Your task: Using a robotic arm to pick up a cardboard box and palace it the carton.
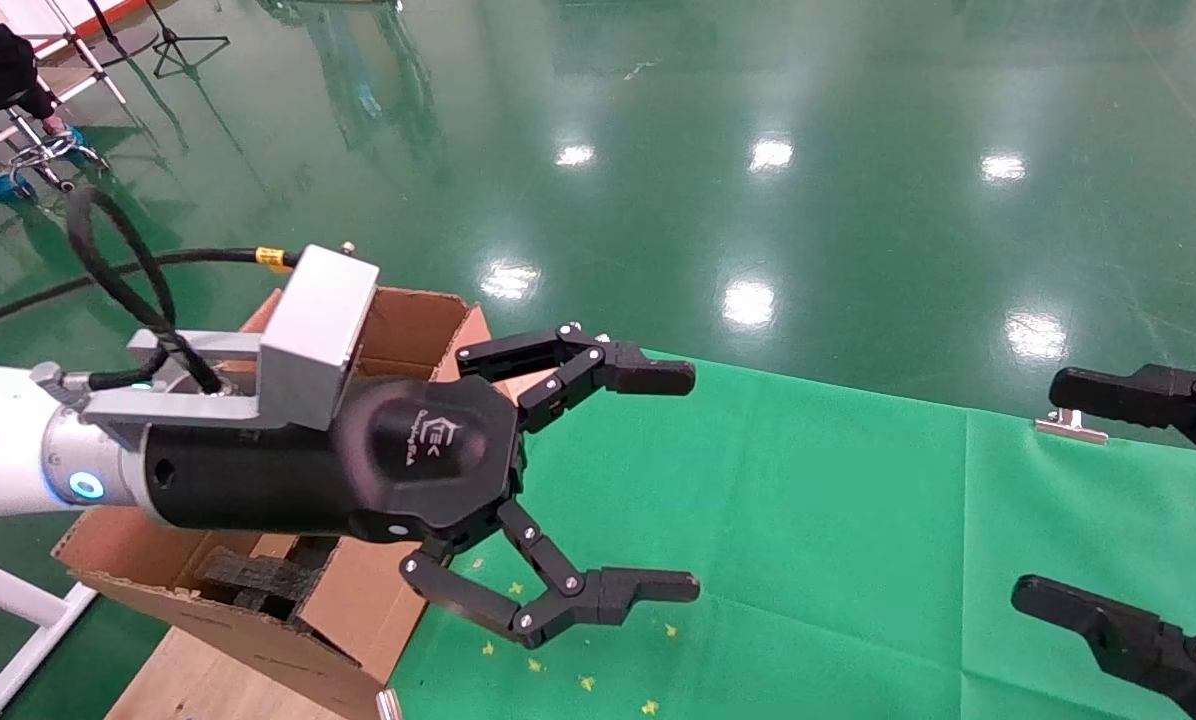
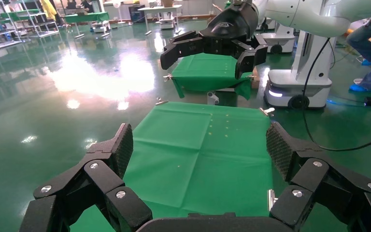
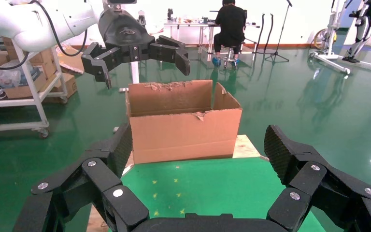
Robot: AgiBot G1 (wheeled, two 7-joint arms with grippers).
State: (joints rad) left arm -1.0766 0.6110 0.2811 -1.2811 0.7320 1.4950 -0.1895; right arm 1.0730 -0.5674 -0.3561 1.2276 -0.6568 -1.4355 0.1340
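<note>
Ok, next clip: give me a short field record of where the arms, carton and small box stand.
left gripper: open, empty, beside the carton, over the edge of the green cloth
right gripper: open, empty, at the cloth's far side
carton: flaps up, at the end of the green cloth
carton contents: black foam visible inside
small box: not on the green cloth

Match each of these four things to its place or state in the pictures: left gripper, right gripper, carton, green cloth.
Things:
1. left gripper
2. right gripper
3. carton
4. green cloth

Places or states:
A. spread flat, nothing held on it
B. open, at the head view's right edge
C. flaps up, ragged torn rim
D. open and empty, raised beside the carton

Pairs: 1-D, 2-B, 3-C, 4-A
</note>
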